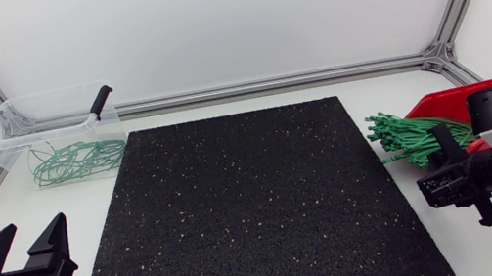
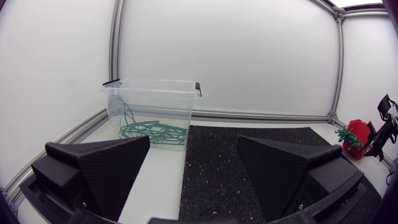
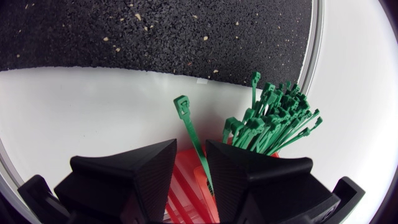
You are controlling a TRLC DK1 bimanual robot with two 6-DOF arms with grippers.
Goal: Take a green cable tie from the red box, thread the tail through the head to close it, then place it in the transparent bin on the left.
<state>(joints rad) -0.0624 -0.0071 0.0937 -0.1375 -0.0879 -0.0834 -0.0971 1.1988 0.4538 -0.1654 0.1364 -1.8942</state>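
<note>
**Right arm.** The right jaws, partly open, have a single tie (image 3: pixel 186 118) between them, not yet gripped. Its head projects ahead of them over the white tabletop (image 3: pixel 93 112). A bundle of ties (image 3: pixel 273 118) lies just beside the jaws, in the red box (image 3: pixel 185 186) beneath them.

**Left arm.** The left jaws stand wide open and empty. The bin (image 2: pixel 155 93), holding looped ties (image 2: pixel 152 130), sits ahead of them, well apart.

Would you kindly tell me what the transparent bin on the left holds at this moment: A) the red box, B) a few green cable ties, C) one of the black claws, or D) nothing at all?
B: the head and left wrist views both show green cable ties lying on the floor of the transparent bin, with nothing else inside it.
</note>
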